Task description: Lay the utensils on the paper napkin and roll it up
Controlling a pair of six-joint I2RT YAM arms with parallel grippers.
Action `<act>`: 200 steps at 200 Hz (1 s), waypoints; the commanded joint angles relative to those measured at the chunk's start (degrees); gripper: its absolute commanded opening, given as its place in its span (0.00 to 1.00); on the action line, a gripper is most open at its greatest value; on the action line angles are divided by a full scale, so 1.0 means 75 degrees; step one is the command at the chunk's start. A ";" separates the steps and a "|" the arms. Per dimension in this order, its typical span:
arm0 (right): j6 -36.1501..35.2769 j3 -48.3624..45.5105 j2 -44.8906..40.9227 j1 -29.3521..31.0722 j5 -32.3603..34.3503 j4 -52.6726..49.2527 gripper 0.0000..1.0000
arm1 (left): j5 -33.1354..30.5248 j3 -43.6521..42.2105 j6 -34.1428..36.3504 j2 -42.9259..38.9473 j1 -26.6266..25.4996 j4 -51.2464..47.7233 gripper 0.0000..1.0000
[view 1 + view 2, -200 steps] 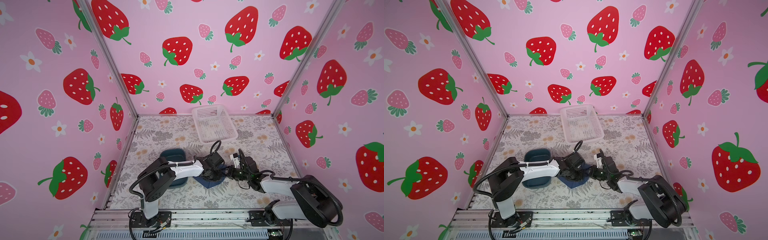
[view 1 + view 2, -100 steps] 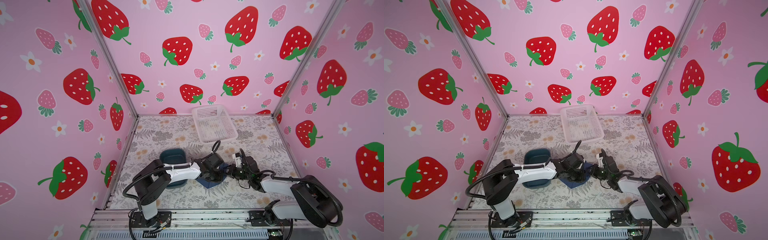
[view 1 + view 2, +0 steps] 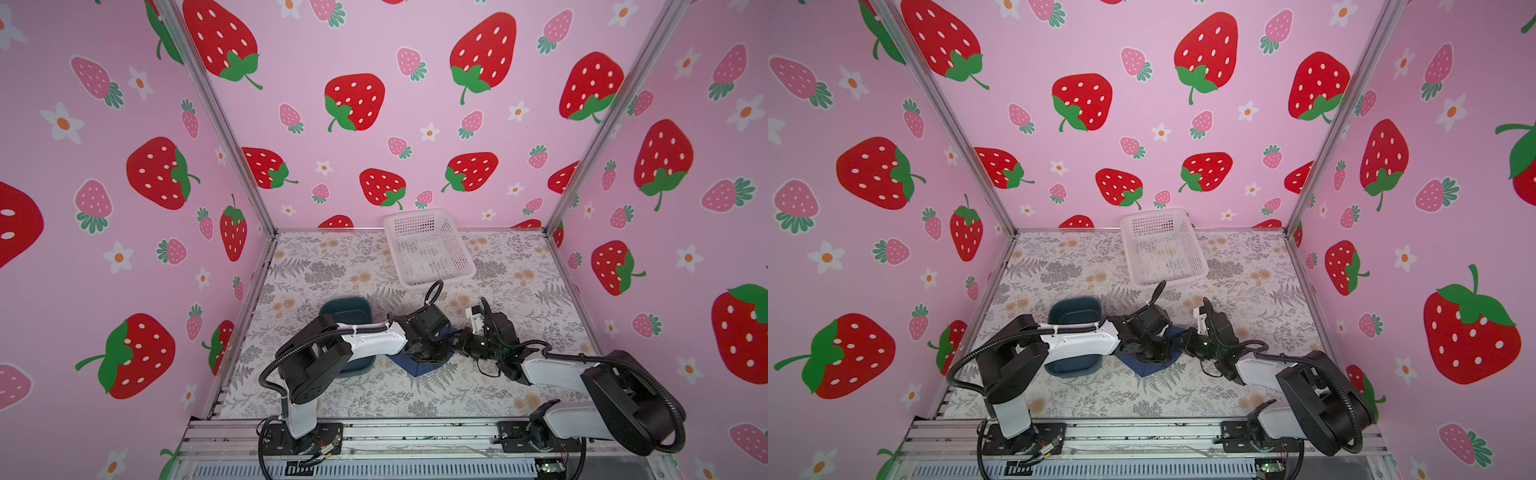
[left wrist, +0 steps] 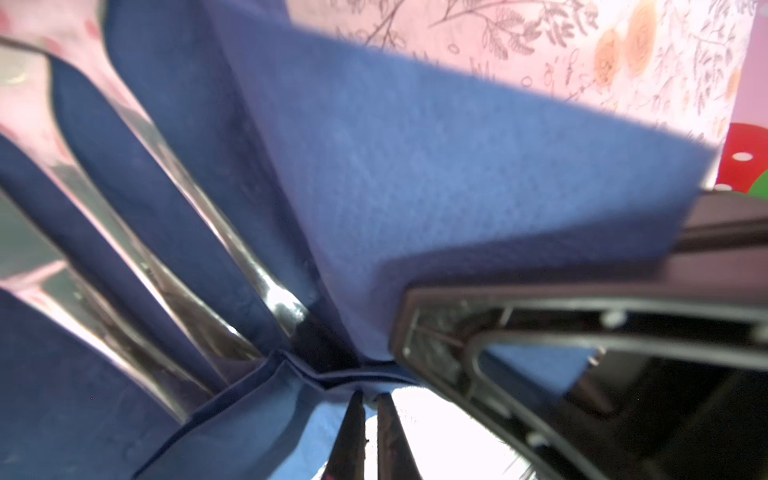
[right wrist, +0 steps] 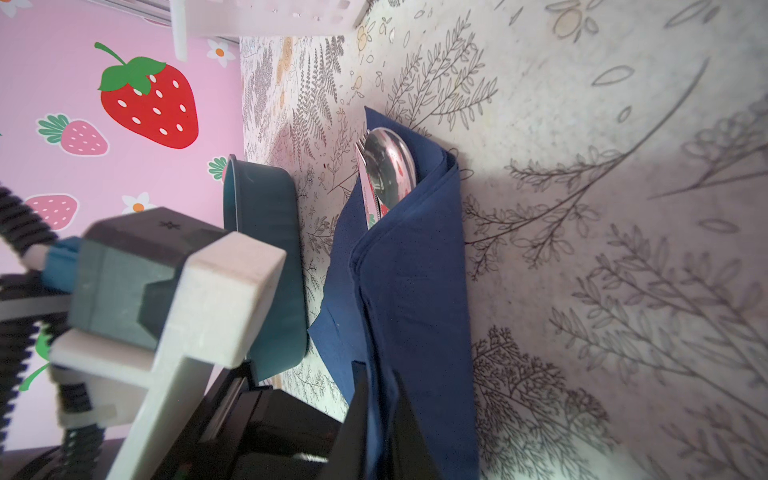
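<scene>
The table [image 3: 519, 291] has a pale cover with grey ferns and orange flowers. Pink walls [image 3: 374, 62] with red strawberries and white flowers stand on three sides.

There is one white basket [image 3: 428, 249] with little holes at the back of the table. There is one teal tray [image 3: 345, 309], partly under the left arm. There is one paper napkin [image 3: 419, 368], dark blue, lying near the front, just beside the tray. It is folded over the utensils [image 4: 274, 299]. The left wrist view shows three shiny metal handles lying on it. In the right wrist view a spoon [image 5: 388, 166] and the tips of a fork [image 5: 360, 153] poke out of the fold.

The two arms meet over the napkin. The left gripper [image 4: 370, 395] has its fingers pressed close and pinches a lifted flap of the napkin. The right gripper [image 5: 380, 382] pinches the napkin's other end, with blue paper between its fingers.
</scene>
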 commanded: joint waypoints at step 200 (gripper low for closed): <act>-0.0940 0.0590 -0.0226 0.0268 -0.0168 -0.0790 0.15 | -0.0512 -0.0862 -0.0648 -0.1357 0.0328 0.0264 0.14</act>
